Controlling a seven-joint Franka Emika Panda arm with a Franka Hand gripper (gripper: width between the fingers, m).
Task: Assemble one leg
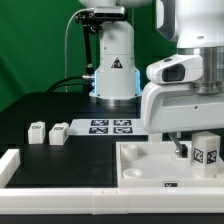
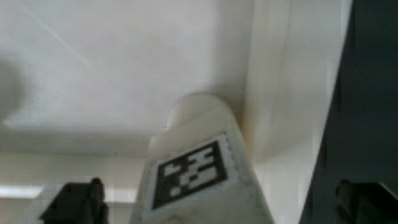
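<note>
A leg (image 1: 207, 150), a stubby white post with a black-and-white tag, stands upright on the white tabletop (image 1: 140, 165) near its corner at the exterior view's right. My gripper (image 1: 196, 148) hangs over that leg, and one dark finger (image 1: 182, 150) shows beside it. In the wrist view the leg (image 2: 205, 150) rises between my gripper's (image 2: 217, 205) two dark fingertips (image 2: 71, 202), with a gap on each side. The gripper is open and touches nothing. The tabletop (image 2: 107, 80) fills the background there.
Two more small white legs (image 1: 37, 132) (image 1: 60, 131) lie on the black table at the exterior view's left. The marker board (image 1: 110, 126) lies before the robot's base (image 1: 115, 70). White border bars (image 1: 90, 195) run along the front and left.
</note>
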